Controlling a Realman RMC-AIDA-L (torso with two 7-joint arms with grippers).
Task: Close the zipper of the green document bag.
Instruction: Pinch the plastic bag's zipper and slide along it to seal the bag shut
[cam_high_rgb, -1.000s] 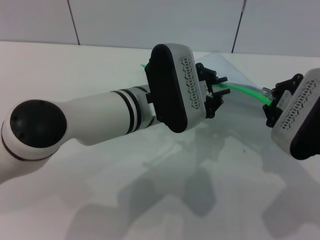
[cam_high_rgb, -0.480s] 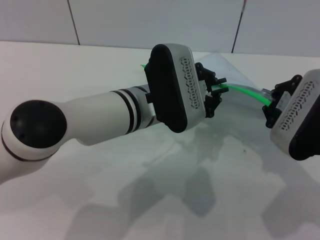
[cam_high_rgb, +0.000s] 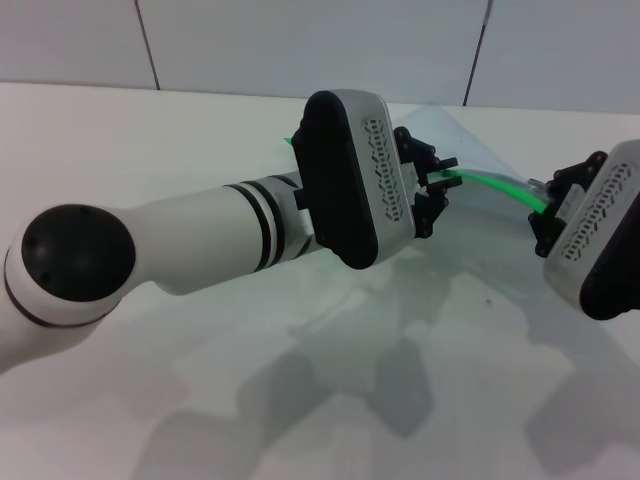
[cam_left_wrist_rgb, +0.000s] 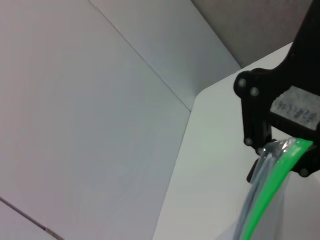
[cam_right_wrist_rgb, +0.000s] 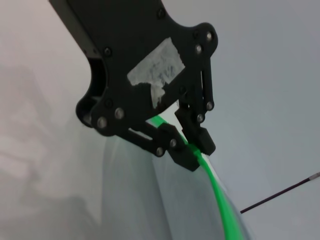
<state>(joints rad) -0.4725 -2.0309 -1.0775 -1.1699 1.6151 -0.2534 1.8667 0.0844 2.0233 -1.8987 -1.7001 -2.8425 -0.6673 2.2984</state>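
Right wrist view: right gripper (cam_right_wrist_rgb: 192, 147) fingers (cam_right_wrist_rgb: 181, 156) pinch the zipper (cam_right_wrist_rgb: 220, 197).

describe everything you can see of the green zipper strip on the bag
The zipper is a thin, bright green plastic strip along the raised top edge of the translucent pale document bag, which is lifted off the white table. It spans the gap between the two grippers in a slight upward bow. The left gripper pinches it at one end and the right gripper has its black fingers closed on it at the other. The slider is not visible, so how far it is closed cannot be told.
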